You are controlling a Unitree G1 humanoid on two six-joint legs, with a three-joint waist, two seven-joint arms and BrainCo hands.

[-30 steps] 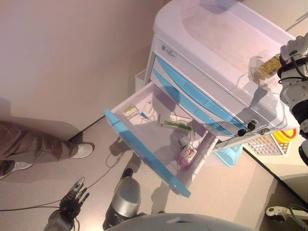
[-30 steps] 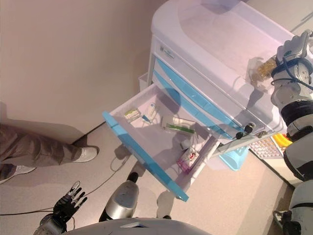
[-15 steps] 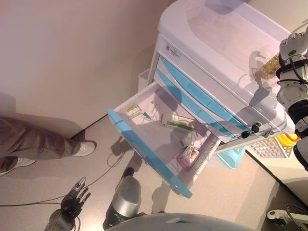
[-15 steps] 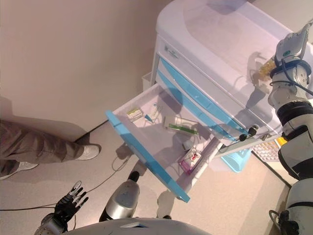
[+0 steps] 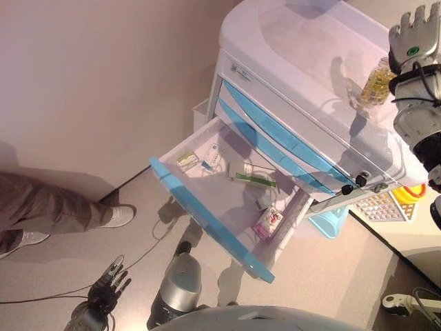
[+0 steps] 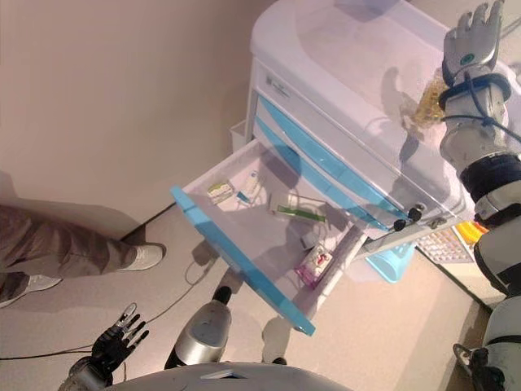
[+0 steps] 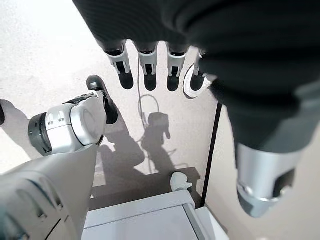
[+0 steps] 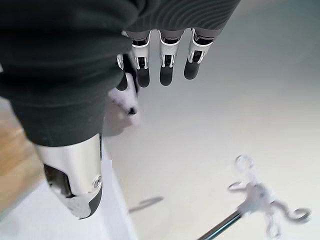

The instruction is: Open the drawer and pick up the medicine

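Blue-fronted drawer (image 5: 207, 217) stands open with medicine boxes (image 5: 269, 222) inside; right hand (image 6: 472, 41) and left hand (image 6: 114, 344) both spread, empty.

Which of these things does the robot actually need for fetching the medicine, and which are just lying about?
Needed:
open drawer
medicine bottle on the cart top
right robot hand, open beside the bottle

Just there:
boxes in the drawer
person's shoe
left robot hand, idle low

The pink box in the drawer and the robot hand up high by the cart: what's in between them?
In the left eye view, between the pink box and the right robot hand lie the closed blue drawers, then the cart's white top with a yellowish bottle.
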